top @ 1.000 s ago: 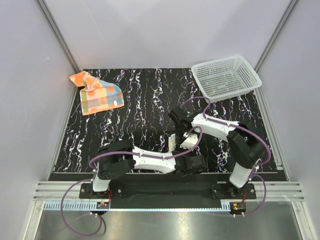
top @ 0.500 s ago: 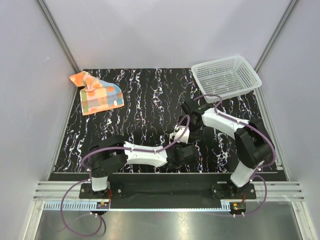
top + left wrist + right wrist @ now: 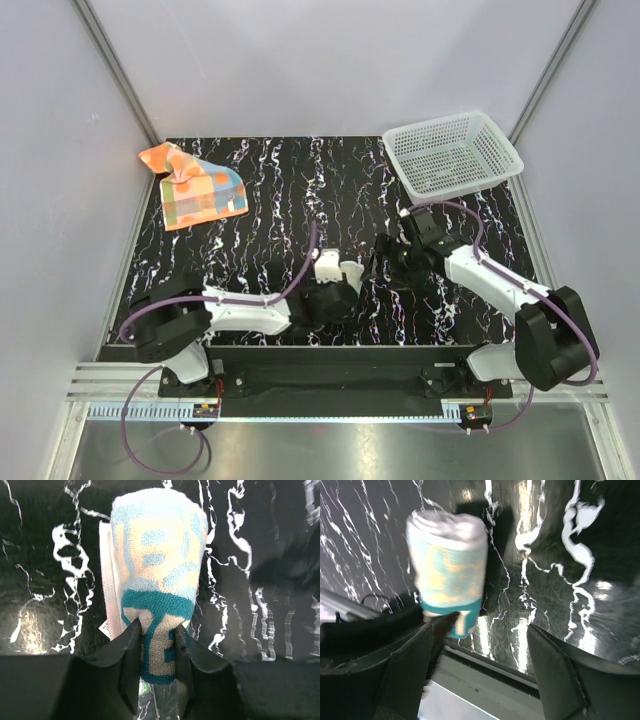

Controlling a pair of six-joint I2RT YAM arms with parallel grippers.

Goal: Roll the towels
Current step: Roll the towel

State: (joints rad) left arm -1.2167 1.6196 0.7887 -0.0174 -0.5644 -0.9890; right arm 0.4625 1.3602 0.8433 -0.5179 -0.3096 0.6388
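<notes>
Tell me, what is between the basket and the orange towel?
Nothing sits there. In the top view, only bare black marbled table runs between the basket and the orange towel.

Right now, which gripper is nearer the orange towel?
Left. The left gripper, shut on the cream towel, sits right of the orange towel, nearer the front; the open right gripper is farther right.

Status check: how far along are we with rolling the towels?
Done: the cream towel is rolled into a cylinder. In hand: the left gripper is clamped on one end of it; the right gripper is open, not touching it. Left: the orange towel lies crumpled and unrolled at the table's far left corner.
</notes>
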